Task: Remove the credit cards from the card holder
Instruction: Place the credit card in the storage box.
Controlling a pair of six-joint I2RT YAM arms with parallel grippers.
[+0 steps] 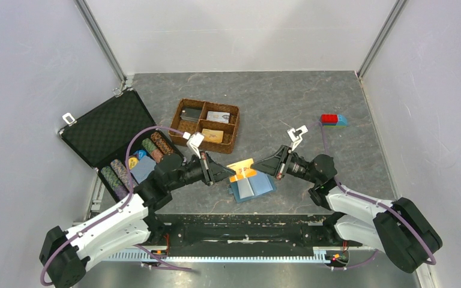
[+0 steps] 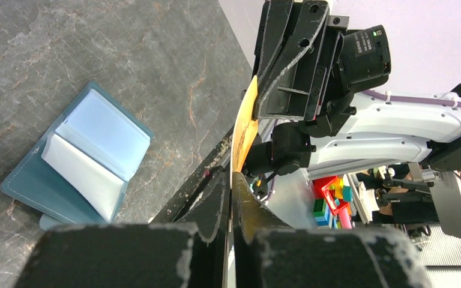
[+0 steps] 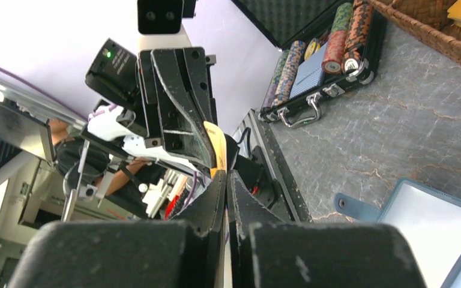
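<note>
The orange card is out of the holder and hangs edge-on in the air, pinched at both ends. The left jaws are closed on one edge and the right jaws are closed on the opposite edge, tip facing tip with only the card between them. The holder lies spread open on the desk just below where the two pairs of jaws meet. Its pale blue leaves face up and neither pair touches it. No other card shows in it, though a pocket could hide one. The step in hand looks like a hand-over of the card between arms. Next, I judge, one pair must let go cleanly while the other holds firm, then carries the card clear of the holder and sets it down. A pull with both gripping would bend it. A wicker tray lies beyond the left jaws, and a chip case lies behind them.
</note>
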